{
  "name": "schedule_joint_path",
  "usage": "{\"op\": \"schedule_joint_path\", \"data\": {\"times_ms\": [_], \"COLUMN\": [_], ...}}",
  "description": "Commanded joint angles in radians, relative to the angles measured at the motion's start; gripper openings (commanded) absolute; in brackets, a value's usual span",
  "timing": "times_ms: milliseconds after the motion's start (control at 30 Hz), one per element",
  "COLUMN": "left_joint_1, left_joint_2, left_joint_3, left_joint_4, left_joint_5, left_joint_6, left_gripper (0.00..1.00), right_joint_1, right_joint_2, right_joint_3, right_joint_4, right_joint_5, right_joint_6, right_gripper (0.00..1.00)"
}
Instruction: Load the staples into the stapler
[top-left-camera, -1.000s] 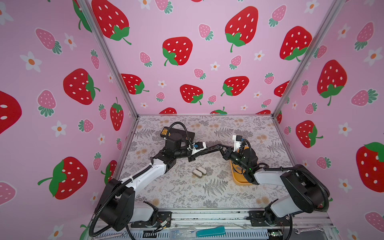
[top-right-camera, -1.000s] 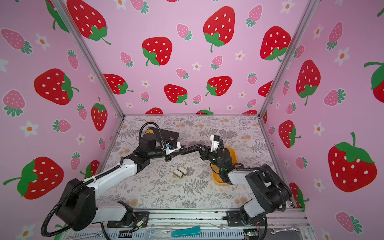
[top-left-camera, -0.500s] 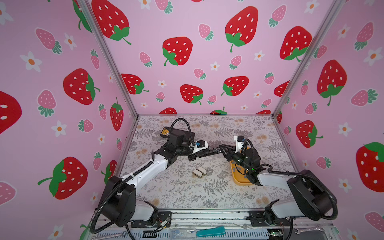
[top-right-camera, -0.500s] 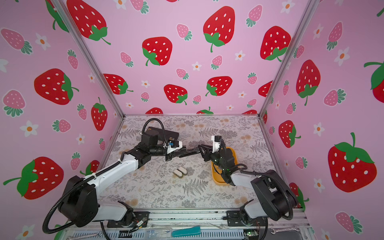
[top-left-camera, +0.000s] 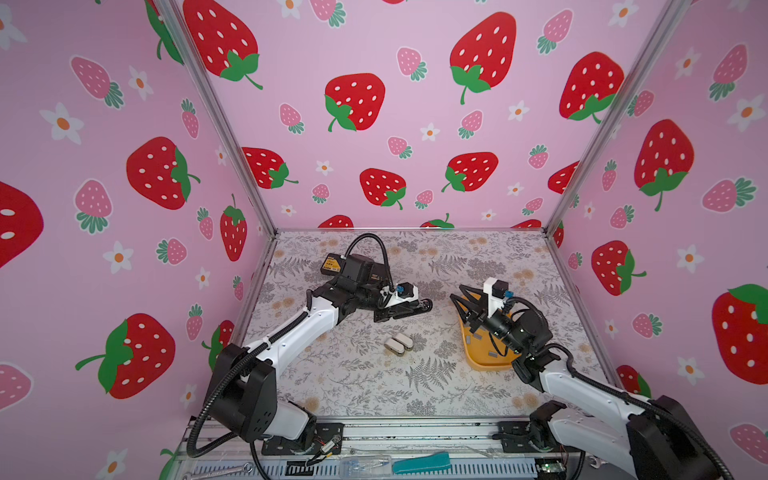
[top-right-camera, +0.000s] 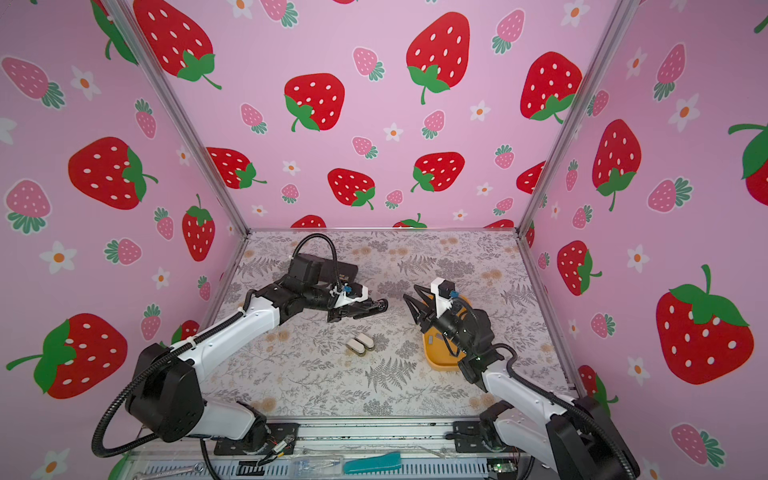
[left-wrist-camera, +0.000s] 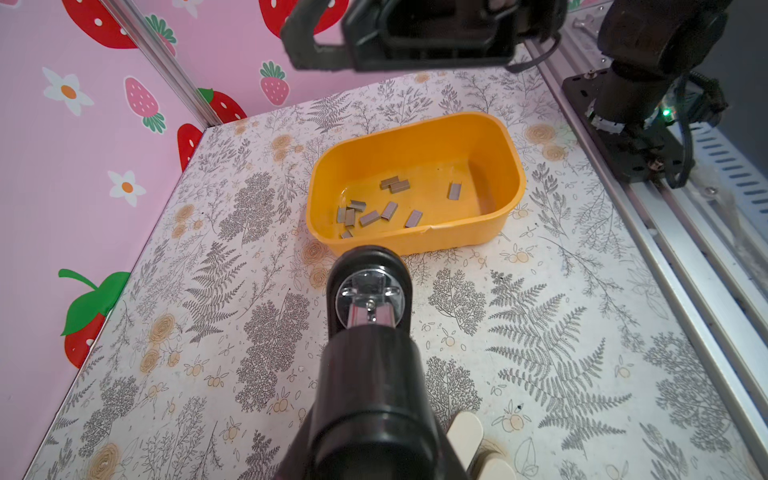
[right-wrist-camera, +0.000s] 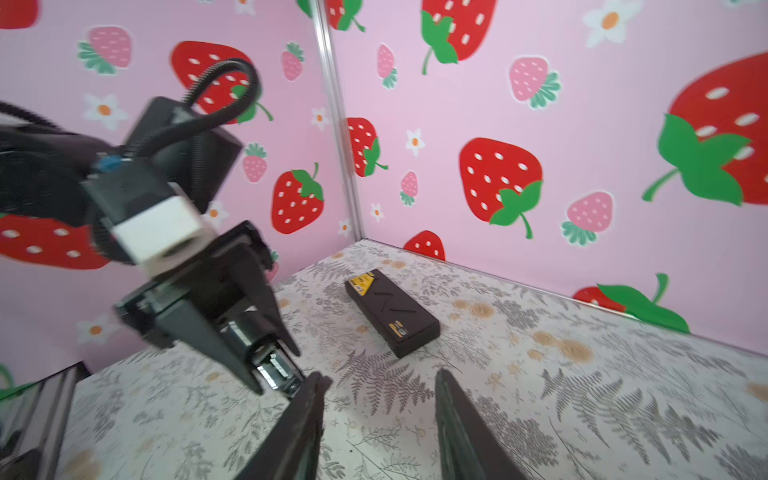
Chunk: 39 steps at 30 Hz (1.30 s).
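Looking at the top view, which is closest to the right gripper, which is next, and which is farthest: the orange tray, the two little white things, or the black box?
From the right gripper, in a top view:
1. orange tray: just below it, on the right side.
2. two little white things: in the middle, toward the front.
3. black box: at the back left.

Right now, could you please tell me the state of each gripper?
Left gripper: closed, holding the black stapler.
Right gripper: open, empty.

top views: high, front, whole table (top-left-camera: 374, 395) | wrists: close, facing each other
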Motion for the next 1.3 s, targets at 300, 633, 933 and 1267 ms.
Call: {"op": "schedule_joint_path", "data": {"times_ms": [300, 633, 933, 1267], "left_joint_1": [-0.061, -0.076, -0.112, -0.127], "left_joint_2": [0.017, 0.04, 0.046, 0.051], "left_joint_3": [0.13, 0.19, 0.204, 0.247], "left_joint_4": [-0.184, -0.25, -0.275, -0.308], "left_joint_5": [0.02, -0.013, -0.018, -0.022], "left_joint_6": [0.197, 0.237, 0.264, 0.285], "left_gripper": [0.0, 0.0, 0.0, 0.0], "right_joint_1": [0.044, 0.05, 0.051, 0.054], "right_joint_2": [0.017, 0.162, 0.241, 0.298], "right_joint_3": [0.141, 0.235, 0.248, 0.261], "right_joint_4": [-0.287, -0.392, -0.384, -0.385], "right_joint_5": [-0.375, -0.452, -0.437, -0.436], "right_joint_6": [-0.429, -0.523, -0.522, -0.522], "right_gripper": [0.49, 0.34, 0.28, 0.25]}}
